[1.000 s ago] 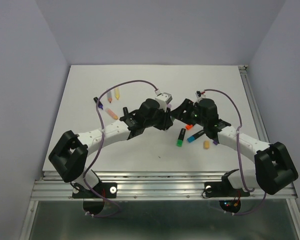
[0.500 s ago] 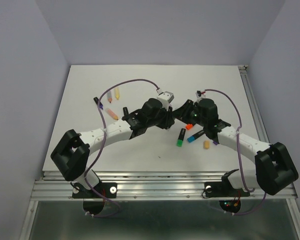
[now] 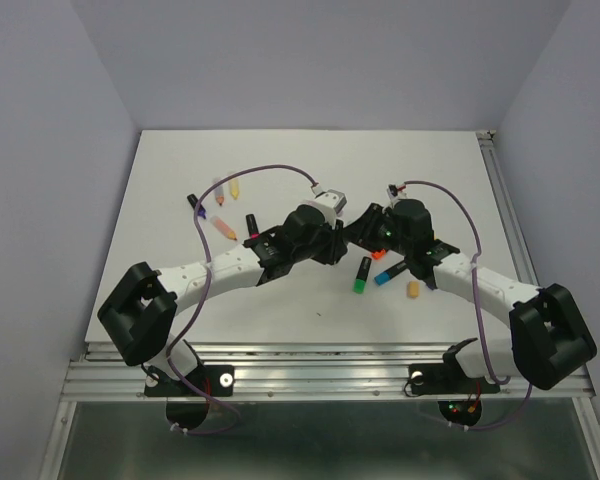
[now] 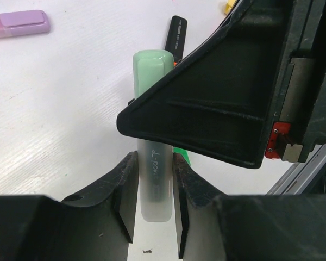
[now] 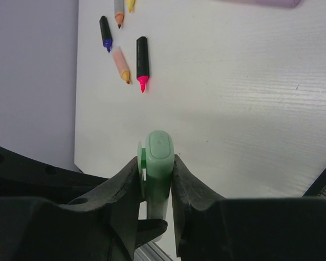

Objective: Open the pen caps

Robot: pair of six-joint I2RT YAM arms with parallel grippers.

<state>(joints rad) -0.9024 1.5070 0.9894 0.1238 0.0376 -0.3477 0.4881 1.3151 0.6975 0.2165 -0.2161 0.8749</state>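
Note:
A mint pen (image 4: pixel 155 185) hangs in the air between my two grippers, above the table's middle. My left gripper (image 4: pixel 154 217) is shut on its pale barrel. The mint pen cap (image 5: pixel 158 157) at its far end sits on the pen, and my right gripper (image 5: pixel 155 179) is shut on that cap from the opposite side. In the top view the left gripper (image 3: pixel 335 240) and right gripper (image 3: pixel 365 225) meet nose to nose and hide the pen. In the left wrist view the cap (image 4: pixel 152 68) shows above the right gripper's black body (image 4: pixel 228 109).
Uncapped pens lie at the left: a black one with a pink tip (image 3: pixel 250 222), a peach one (image 3: pixel 223 226), a black one with a purple tip (image 3: pixel 195 203). A green-capped black pen (image 3: pixel 362 275), a blue-ended one (image 3: pixel 388 273) and a yellow-orange cap (image 3: pixel 413 289) lie under the right arm.
My right gripper has closed on the mint cap. The left arm has shifted slightly toward the front with the pen in its grip, uncovering the black pink-tipped pen.

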